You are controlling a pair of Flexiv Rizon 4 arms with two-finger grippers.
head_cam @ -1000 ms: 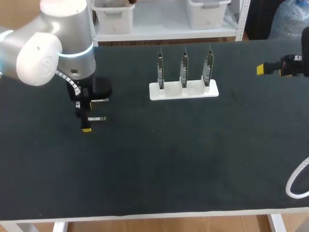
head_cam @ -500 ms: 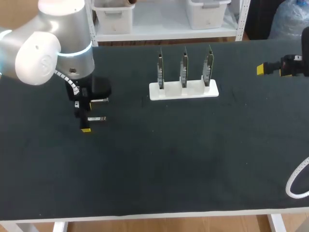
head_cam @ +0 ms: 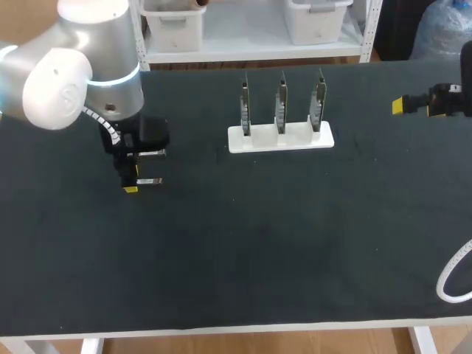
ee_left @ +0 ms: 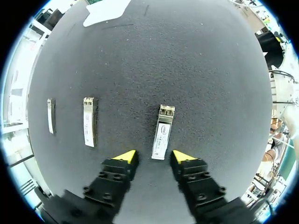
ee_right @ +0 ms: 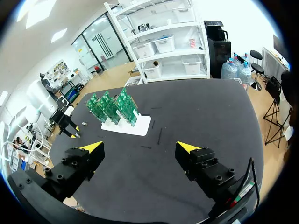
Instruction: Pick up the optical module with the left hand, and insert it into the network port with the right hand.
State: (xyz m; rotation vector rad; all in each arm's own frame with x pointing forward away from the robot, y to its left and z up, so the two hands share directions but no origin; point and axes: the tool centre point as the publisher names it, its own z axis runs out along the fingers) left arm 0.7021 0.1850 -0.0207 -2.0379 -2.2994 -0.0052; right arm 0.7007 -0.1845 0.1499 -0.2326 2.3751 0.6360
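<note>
**Table** (head_cam: 258,243): black top that carries every item below.

**Left gripper** (ee_left: 154,158): hangs low over the table's left part, nearer the far edge than the near one. The fingers point down and stand apart, and the yellow tips grasp nothing.

**Optical module** (ee_left: 162,132): a slim metal body with a white label, lying flat on the table. Its near end sits in the gap between the left gripper's yellow tips, and a strip of table shows on each side of it. The rest of the body runs out ahead of the fingers. Neither finger touches it.

**Second module** (ee_left: 89,121): the same type, lying flat beside the first and roughly parallel to it, well clear of the fingers.

**Third module** (ee_left: 50,115): lies flat just beyond the second, on the side away from the gripper.

**White holder** (head_cam: 280,138): stands at the middle of the table's far edge and carries three green circuit boards (head_cam: 281,103). The boards are upright and side by side.

**Right gripper** (ee_right: 140,148): sits above the table's far right corner, well apart from the holder. The fingers are spread wide with nothing between them.

**White cable loop** (head_cam: 451,284): lies at the table's right edge, towards the near corner.
</note>
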